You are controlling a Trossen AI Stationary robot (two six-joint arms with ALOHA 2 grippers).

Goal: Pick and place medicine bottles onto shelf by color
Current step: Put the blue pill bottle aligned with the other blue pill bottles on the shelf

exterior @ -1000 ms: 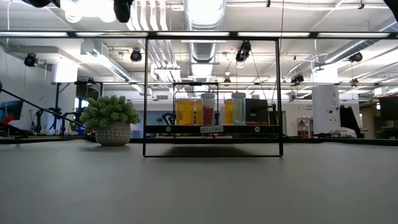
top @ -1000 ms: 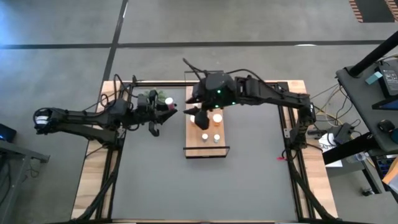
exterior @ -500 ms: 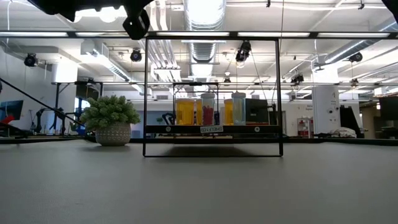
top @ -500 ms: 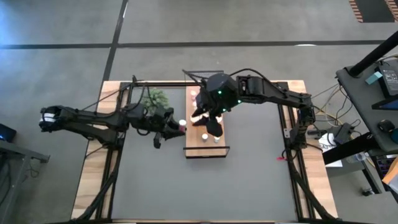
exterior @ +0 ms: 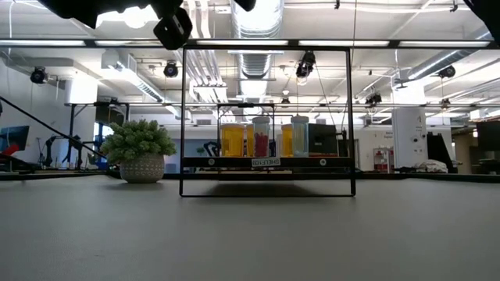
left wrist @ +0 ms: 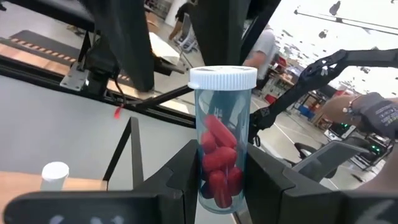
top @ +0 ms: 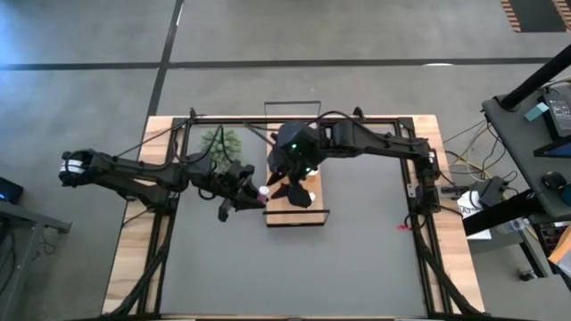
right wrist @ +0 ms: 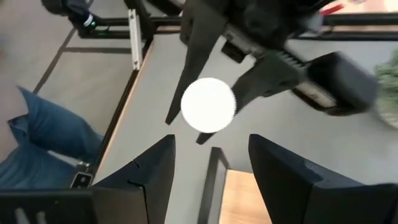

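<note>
**Clerk:** At the shelf's left edge, item one?

**Arm:** One medicine bottle (left wrist: pixel 222 140), clear body, red capsules, white cap. My left gripper (top: pixel 252 192) is clenched on its lower half, with the cap and upper body standing free above my fingers (left wrist: pixel 177 171). It hangs just beside the left long edge of the shelf (top: pixel 278 212), above the table, not yet over the board.

**Clerk:** Item two?

**Arm:** My right gripper (right wrist: pixel 210 163), poised just to the right of that same white cap, fingers parted and holding nothing. Its arm lies across the middle of the shelf.

**Clerk:** Stock already shelved?

**Arm:** A row of bottles (exterior: pixel 262 136), orange and red-filled, standing between the black wire rails. One more white cap (left wrist: pixel 55 174) sits on the board near my held bottle.

**Clerk:** Other entries?

**Arm:** One green plant (top: pixel 220 143), far left of the shelf. People in the room beyond the table.

**Clerk:** Hazards?

**Arm:** I judge three. My two grippers are close; if the right moves in while I carry sideways, it may strike the cap and twist the bottle in my low grip. Carried in too low, the bottle could catch the shelf edge or topple a standing neighbour. Set among the orange ones, it would be sorted wrong.
</note>
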